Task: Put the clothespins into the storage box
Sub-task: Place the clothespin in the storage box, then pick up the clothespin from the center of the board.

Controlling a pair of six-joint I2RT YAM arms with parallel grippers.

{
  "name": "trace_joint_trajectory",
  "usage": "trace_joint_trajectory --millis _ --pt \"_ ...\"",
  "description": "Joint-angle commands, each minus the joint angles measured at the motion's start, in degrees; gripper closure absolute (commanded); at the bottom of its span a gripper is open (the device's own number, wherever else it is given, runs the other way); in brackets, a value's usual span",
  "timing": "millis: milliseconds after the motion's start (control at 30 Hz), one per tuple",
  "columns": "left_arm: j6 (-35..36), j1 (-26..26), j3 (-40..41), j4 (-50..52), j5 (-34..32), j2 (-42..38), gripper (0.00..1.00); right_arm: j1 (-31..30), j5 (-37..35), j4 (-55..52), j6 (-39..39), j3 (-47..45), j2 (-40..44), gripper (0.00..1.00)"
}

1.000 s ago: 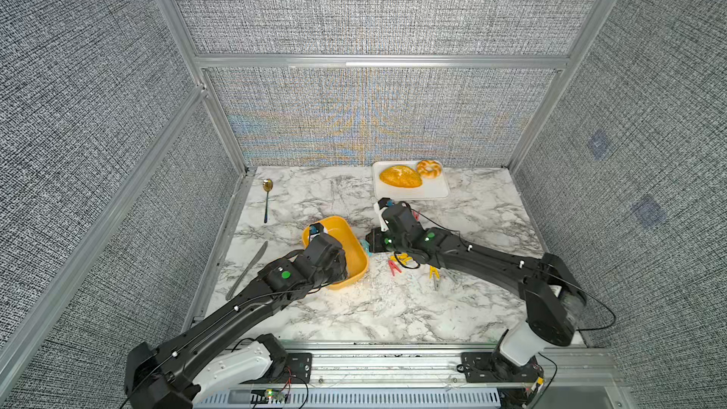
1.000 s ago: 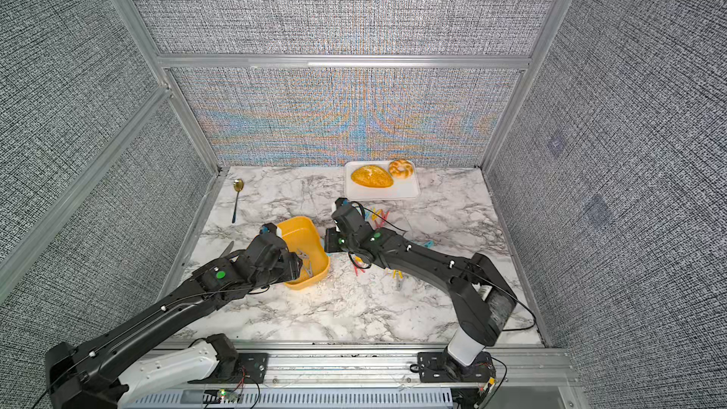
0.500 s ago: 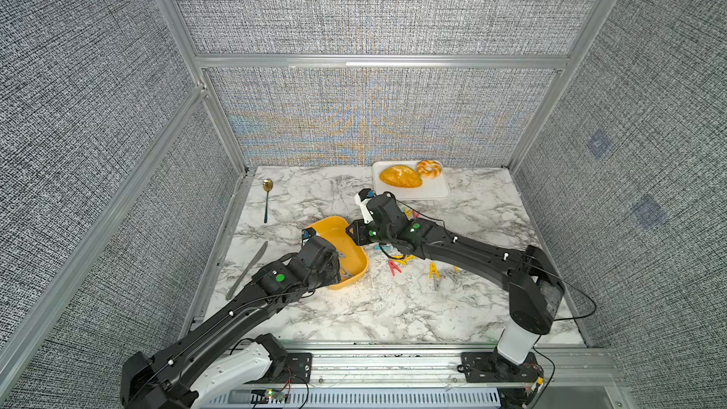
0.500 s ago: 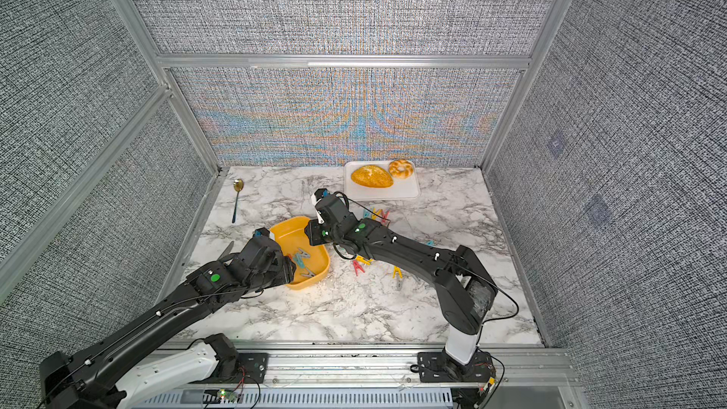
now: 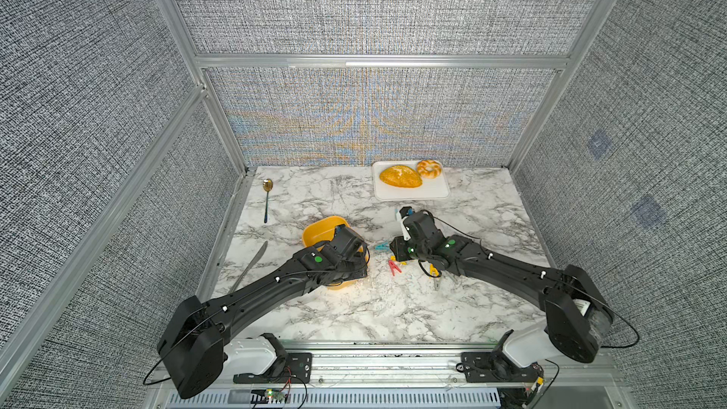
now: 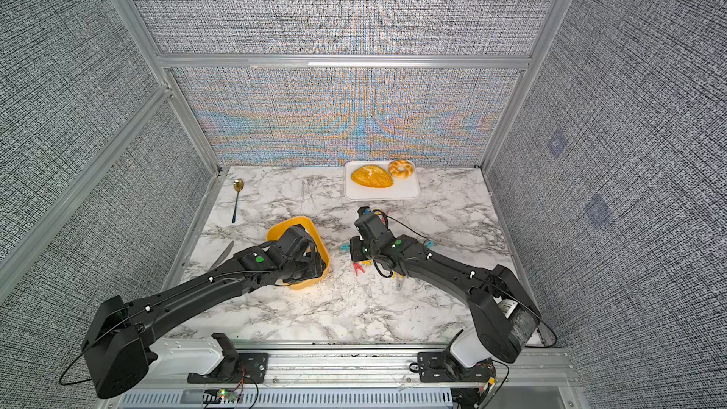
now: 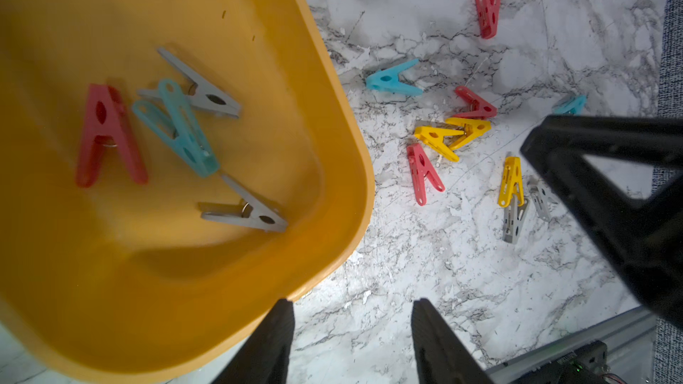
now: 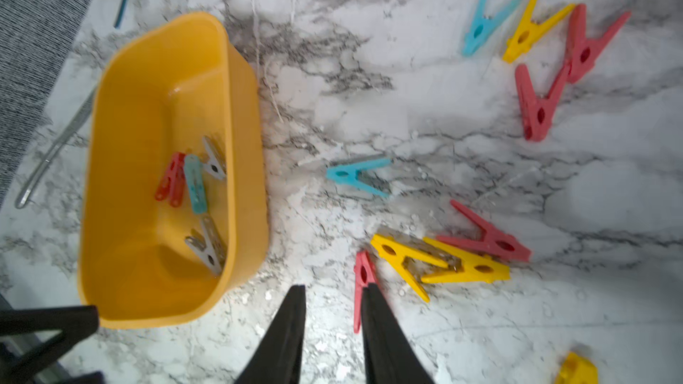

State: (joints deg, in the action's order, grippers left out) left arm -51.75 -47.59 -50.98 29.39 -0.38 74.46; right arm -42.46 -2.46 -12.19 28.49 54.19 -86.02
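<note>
In both top views the left arm covers the near half of the storage box, so its contents cannot be seen there. The right arm hides most of the loose clothespins. A teal clothespin, a red clothespin and scraps of yellow and grey are among the bits that show on the counter.

The box stands left of centre, with its long axis running roughly from the near edge toward the back wall. The left wrist view shows four clothespins lying flat inside it, pointing different ways: a red peg, a teal peg, a grey peg and a second grey peg.

The left gripper hangs just beside the box's corner, jaws apart with only marble between them. The right gripper is likewise parted and empty, and one finger covers part of a half-hidden red clothespin. That view is slightly blurred, and a yellow clothespin is cut off at its edge.
</note>
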Motion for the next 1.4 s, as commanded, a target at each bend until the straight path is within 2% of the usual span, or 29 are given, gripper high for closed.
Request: trace_joint_trajectory --millis 0,333,800,933,1200,1367 --pt "-1.06 -0.22 -0.2 -3.48 1.42 1.19 0.43 0.0 0.4 -0.38 -0.63 -2.87 0.02 0.68" --pt "-2.39 -0.37 3.32 -4.7 1.02 -0.51 0.41 -2.2 2.72 2.72 0.16 -6.57 -4.75 0.68" --pt "-2.39 -0.4 4.67 -2.4 -0.57 -3.73 0.4 -4.04 -2.99 0.88 -0.37 -1.38 -12.31 0.69" --pt "-2.39 -0.4 4.83 -1.97 -0.82 -4.04 0.4 -4.51 -2.88 0.98 -0.28 -1.26 -13.05 0.76" --pt "-2.2 -0.41 4.53 -0.96 -1.76 -4.52 0.4 -6.23 -3.76 -0.07 0.26 -0.23 -11.08 1.0" --pt "-2.23 0.49 4.87 1.1 -3.94 -7.72 0.38 -6.76 -4.24 -1.98 0.08 1.81 -7.43 1.0"
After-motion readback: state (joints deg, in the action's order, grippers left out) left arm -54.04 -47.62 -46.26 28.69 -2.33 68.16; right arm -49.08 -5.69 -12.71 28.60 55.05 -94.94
